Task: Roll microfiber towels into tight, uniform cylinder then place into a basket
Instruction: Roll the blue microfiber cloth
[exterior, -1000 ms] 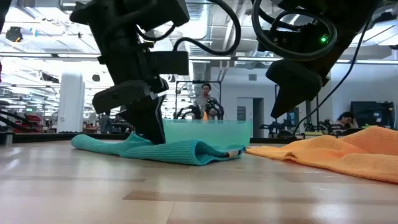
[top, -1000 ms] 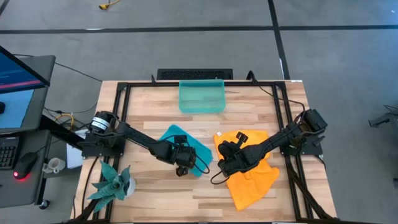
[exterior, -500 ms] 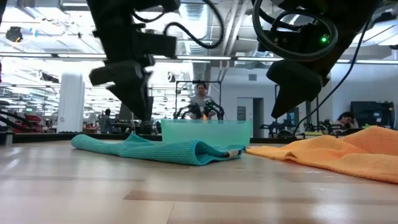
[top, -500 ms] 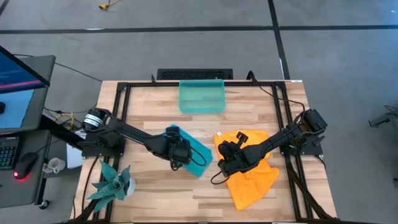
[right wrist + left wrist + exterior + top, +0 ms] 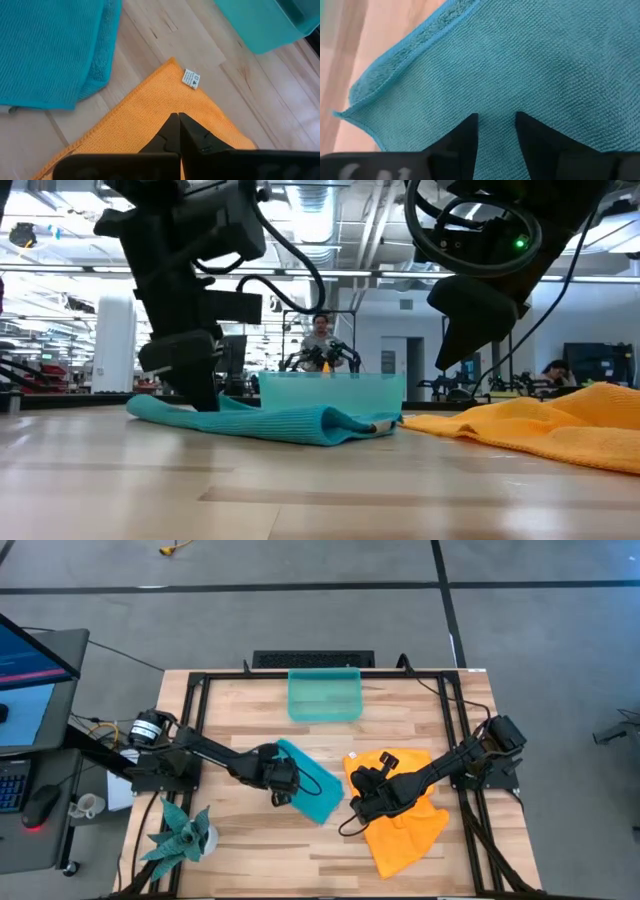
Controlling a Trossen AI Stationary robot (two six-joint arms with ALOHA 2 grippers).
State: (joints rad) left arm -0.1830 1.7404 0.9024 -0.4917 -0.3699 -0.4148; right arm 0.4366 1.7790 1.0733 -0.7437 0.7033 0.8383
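Observation:
The teal-blue towel (image 5: 312, 788) lies bunched and partly folded on the table's middle, also in the low view (image 5: 290, 423). My left gripper (image 5: 279, 783) stands at its left end (image 5: 150, 410), fingers a little apart (image 5: 496, 125). The orange towel (image 5: 410, 815) lies spread on the right, one corner with a white tag (image 5: 191, 78). My right gripper (image 5: 358, 802) is shut (image 5: 178, 122) and hovers above the orange towel's left edge, clear of it in the low view (image 5: 455, 360). The teal-green basket (image 5: 324, 695) stands at the far edge. My left gripper comes at the teal towel from above, pointing down. Its two fingertips (image 5: 465, 135) stand on the cloth's top surface (image 5: 495, 100) near the towel's left end, a narrow gap between them. The towel lies on the table. Whether cloth is caught between them I cannot tell.
A teal spiky plant figure (image 5: 180, 835) stands at the near left corner. A black frame (image 5: 200, 680) runs around the tabletop. Bare wood shows near the front edge (image 5: 300, 860). A desk with a screen (image 5: 30, 660) stands left of the table. People show far behind (image 5: 322, 330).
My left gripper has risen from the teal towel's near side, gone toward the table's left and far edges, and come down at the towel's left end. That end of the towel has shifted a little toward the right.

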